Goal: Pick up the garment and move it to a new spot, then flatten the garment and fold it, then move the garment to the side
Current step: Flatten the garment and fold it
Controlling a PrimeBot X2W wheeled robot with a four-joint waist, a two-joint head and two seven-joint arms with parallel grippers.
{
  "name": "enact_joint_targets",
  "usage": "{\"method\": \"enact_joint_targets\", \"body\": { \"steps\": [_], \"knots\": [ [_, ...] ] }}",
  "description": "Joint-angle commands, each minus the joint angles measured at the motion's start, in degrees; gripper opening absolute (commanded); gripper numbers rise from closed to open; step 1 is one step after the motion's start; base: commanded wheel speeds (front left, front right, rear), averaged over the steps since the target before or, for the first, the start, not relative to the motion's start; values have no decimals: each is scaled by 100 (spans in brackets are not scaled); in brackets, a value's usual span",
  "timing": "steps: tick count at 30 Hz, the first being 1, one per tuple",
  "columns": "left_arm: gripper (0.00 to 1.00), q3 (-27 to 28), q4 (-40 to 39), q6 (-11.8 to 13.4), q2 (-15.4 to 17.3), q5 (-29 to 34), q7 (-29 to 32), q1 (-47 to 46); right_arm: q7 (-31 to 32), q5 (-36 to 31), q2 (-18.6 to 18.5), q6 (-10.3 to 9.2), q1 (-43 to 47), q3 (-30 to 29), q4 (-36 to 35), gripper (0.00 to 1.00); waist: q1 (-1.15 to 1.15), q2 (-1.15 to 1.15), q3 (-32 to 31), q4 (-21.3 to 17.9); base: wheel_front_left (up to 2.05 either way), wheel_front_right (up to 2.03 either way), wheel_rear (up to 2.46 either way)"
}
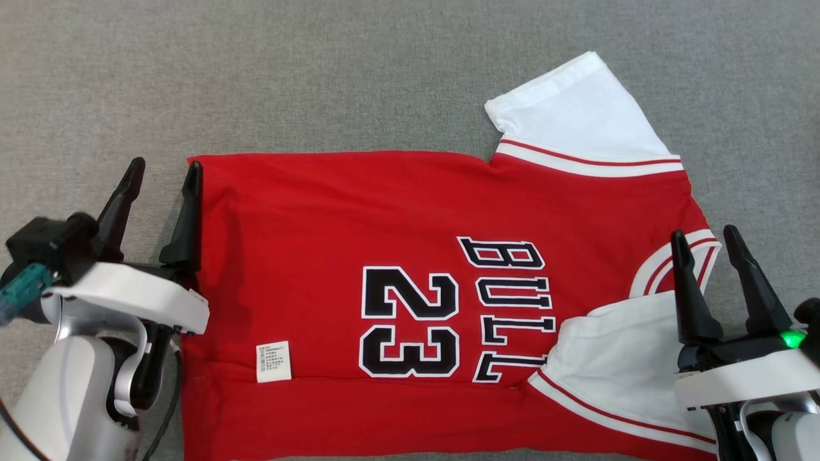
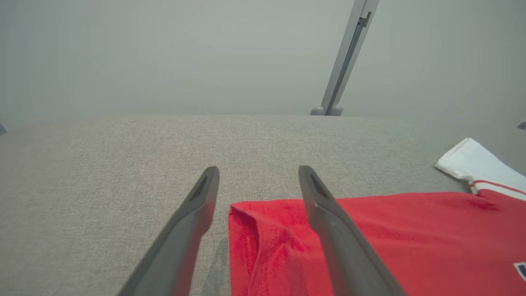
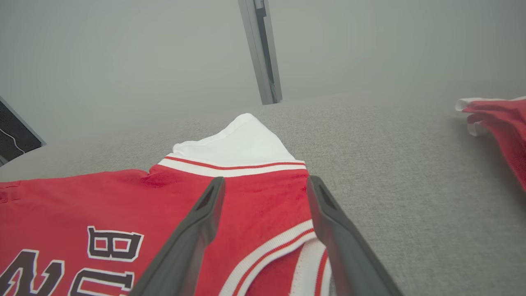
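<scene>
Your left gripper (image 1: 166, 163): near left, two long dark fingers (image 2: 185, 230) spread wide, pointing toward the far side and leaning slightly right, gripping nothing. Behind it sits your left wrist housing (image 1: 134, 294), white, with a teal connector (image 1: 22, 288) on its outer left side, and a pale silver left forearm (image 1: 64, 397) running down to the near edge. Your right gripper (image 1: 705, 232): near right, jaws likewise wide apart, pointing far and leaning slightly left, gripping nothing. Your right wrist housing (image 1: 743, 378), white, carries a lit green light (image 1: 793, 338) on its right side.
</scene>
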Motion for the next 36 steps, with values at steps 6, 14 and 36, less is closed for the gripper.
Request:
{"method": "enact_joint_targets", "body": {
  "steps": [6,14,36],
  "knots": [
    [100,-112,1195,-396,98,-236,382,-824,-139,39,-52,-1,-282,158,214,100,0,0,420,-219,0,0,0],
    [88,-182,2039,-640,58,-453,546,-1132,-182,87,-99,-1,-319,157,415,100,0,0,386,-244,0,0,0],
    [0,-424,2105,-762,-16,-313,288,-1711,-1,877,-1319,-1,-2655,320,1470,100,0,0,543,46,0,0,0]
  ]
}}
